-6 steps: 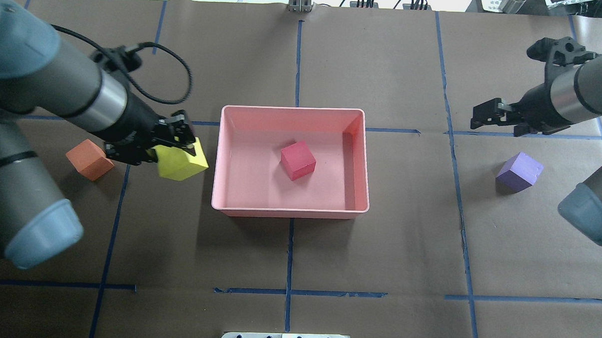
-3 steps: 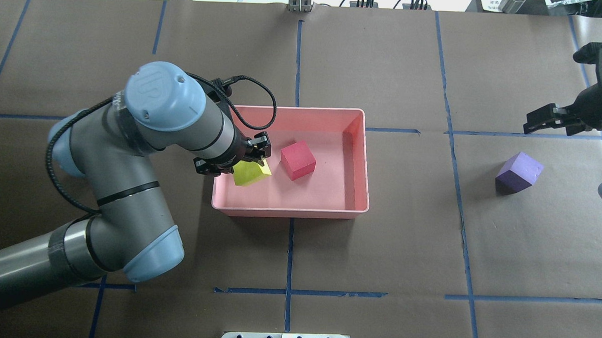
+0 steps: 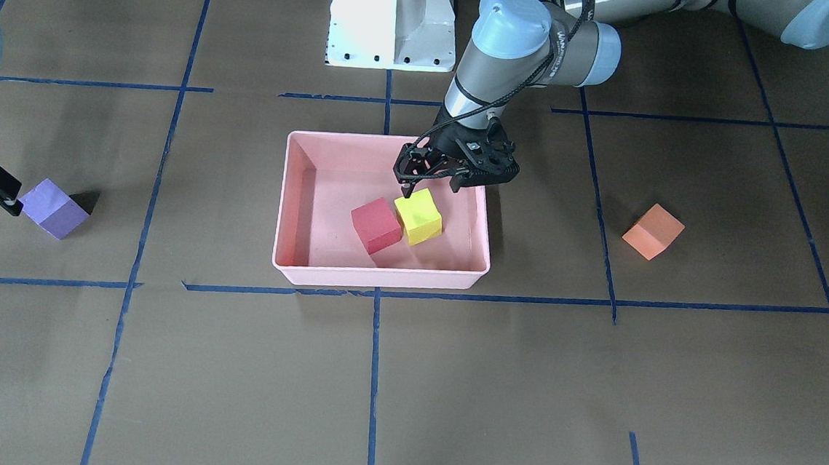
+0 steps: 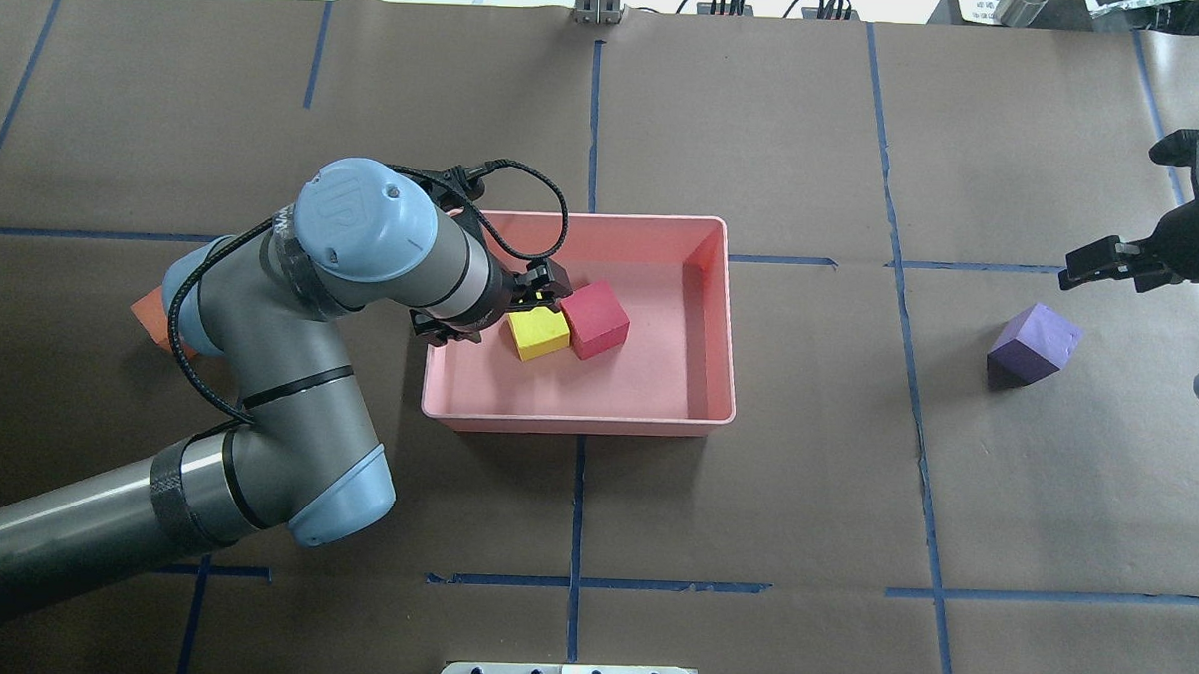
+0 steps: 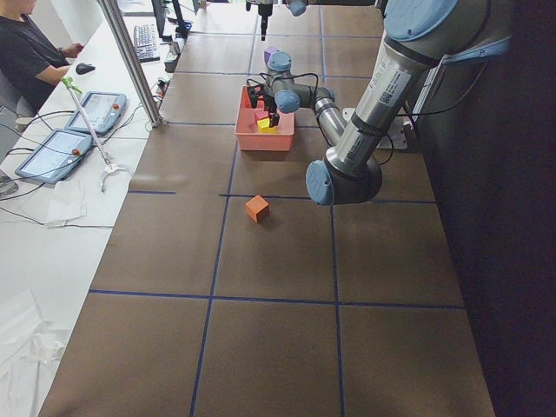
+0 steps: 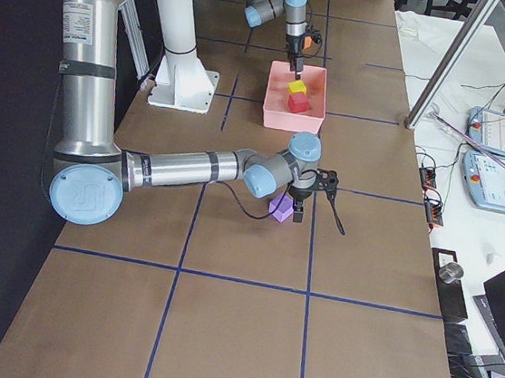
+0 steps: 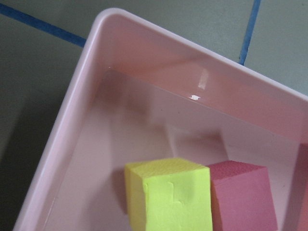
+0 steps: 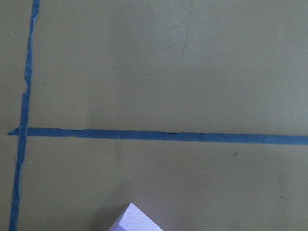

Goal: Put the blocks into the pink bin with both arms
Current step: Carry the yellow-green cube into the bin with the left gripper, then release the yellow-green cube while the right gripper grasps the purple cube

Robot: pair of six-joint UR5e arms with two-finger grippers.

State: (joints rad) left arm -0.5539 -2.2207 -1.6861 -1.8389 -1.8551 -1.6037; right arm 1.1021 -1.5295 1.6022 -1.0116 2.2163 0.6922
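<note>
The pink bin (image 4: 577, 423) sits mid-table and holds the red block (image 4: 594, 320) and the yellow-green block (image 4: 538, 333), side by side and touching. My left gripper (image 3: 430, 183) hangs open just above the yellow-green block (image 3: 419, 216), not holding it. The orange block (image 3: 652, 231) lies on the table outside the bin; in the overhead view the left arm hides most of it. The purple block (image 4: 1035, 344) lies on the right side. My right gripper (image 4: 1100, 275) is open and empty, a little beyond the purple block, apart from it.
The white pedestal base (image 3: 393, 19) stands at the robot's edge of the table. Blue tape lines cross the brown paper cover. A side desk with tablets (image 5: 95, 113) and an operator (image 5: 30, 52) lies beyond the far table edge.
My left arm carried the yellow-green block from left of the bin into it and let it go beside the red block. My right gripper drew back toward the right edge.
</note>
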